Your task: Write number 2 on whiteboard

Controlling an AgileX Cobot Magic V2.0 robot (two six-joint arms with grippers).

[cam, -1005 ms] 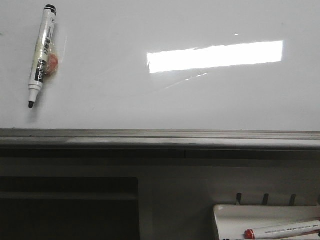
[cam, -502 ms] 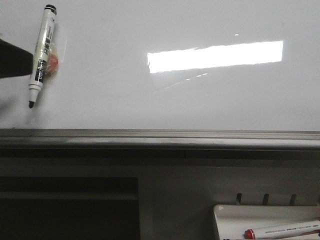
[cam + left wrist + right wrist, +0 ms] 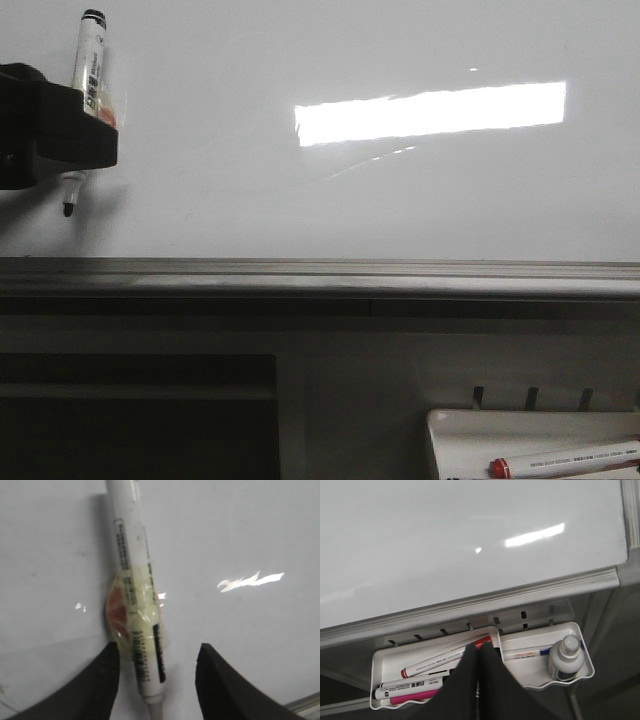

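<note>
- Left hand [image 3: 155, 675] is spread open, one dark finger on each side of a white marker [image 3: 135, 595] without pressing it; in the front view the hand [image 3: 55, 125] covers the marker's middle at the far left edge of the whiteboard [image 3: 330, 200]
- Marker [image 3: 88, 70] stands nearly upright against the board, black cap at the top, dark tip pointing down, with a red lump under clear tape [image 3: 131, 615] at its middle
- Whiteboard is glossy white with a bright rectangular glare right of centre and a grey rail [image 3: 320, 275] along its lower edge; no drawn line shows on it
- Right hand [image 3: 480, 652] has its fingers pressed together, holding nothing, above a white tray [image 3: 575, 667] below the rail
- Tray holds a red-capped marker [image 3: 447, 657], other pens and a small bottle [image 3: 566, 656]
</note>
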